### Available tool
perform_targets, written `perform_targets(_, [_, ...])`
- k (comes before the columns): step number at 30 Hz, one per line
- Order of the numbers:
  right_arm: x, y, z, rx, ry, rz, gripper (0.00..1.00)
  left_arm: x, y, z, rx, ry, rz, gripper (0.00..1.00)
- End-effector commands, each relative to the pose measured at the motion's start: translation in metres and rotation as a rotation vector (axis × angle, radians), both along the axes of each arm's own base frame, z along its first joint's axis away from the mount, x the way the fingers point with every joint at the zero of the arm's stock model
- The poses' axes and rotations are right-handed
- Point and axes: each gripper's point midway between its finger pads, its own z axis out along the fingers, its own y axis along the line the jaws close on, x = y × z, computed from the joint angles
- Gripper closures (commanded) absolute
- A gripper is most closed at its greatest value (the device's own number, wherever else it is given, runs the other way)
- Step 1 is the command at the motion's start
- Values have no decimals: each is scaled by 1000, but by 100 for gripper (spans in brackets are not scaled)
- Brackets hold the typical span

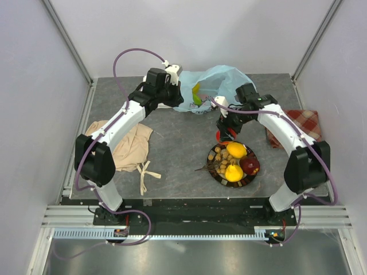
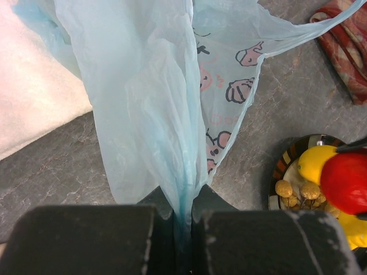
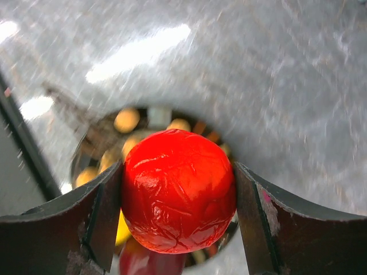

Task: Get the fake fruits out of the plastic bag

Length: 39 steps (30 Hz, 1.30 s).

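The light-blue plastic bag [image 1: 221,83] lies at the back of the table with a green and yellow piece showing inside. My left gripper [image 1: 174,96] is shut on a bunched edge of the bag [image 2: 172,126]. My right gripper [image 1: 225,134] is shut on a glossy red fruit [image 3: 178,189] and holds it above the back edge of a dark patterned plate [image 1: 216,170]. The plate holds a yellow lemon, a yellow pear, a dark-red apple [image 1: 250,166] and a tan berry cluster [image 1: 219,157]. The red fruit also shows in the left wrist view [image 2: 344,182].
A beige cloth [image 1: 131,146] lies at the left under my left arm. A red checked cloth [image 1: 303,122] lies at the right. A white folded cloth [image 2: 34,114] lies beside the bag. The table has walls on three sides.
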Motion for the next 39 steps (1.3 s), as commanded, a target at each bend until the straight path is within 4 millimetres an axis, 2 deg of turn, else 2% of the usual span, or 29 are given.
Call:
perform_targets(1, [45, 29, -19, 11, -45, -46, 62, -2, -1, 33, -27, -87, -28, 98])
perform_targets(6, [51, 34, -45, -42, -18, -37, 63, -3, 0, 34, -25, -92, -26, 98])
perform_targets(10, [40, 30, -64, -84, 40, -12, 63, -2, 2, 33, -17, -96, -21, 98])
perform_targets(21, [-6, 32, -83, -139, 132, 49, 63, -3, 1, 30, -19, -88, -27, 98])
perform_targets(29, [-17, 26, -90, -161, 162, 39, 62, -5, 2, 30, -17, -89, -27, 99])
perform_targets(34, [-13, 27, -95, -159, 168, 16, 38, -4, 2, 31, -17, -93, -26, 98])
perform_targets(35, [-12, 29, -95, -155, 165, 11, 26, -4, 2, 32, -17, -94, -26, 98])
perform_targets(36, [-9, 30, -93, -148, 159, 6, 2, -4, 2, 31, -16, -94, -27, 98])
perform_targets(39, [-3, 36, -83, -125, 147, -8, 2, -3, 2, 31, -16, -95, -27, 98])
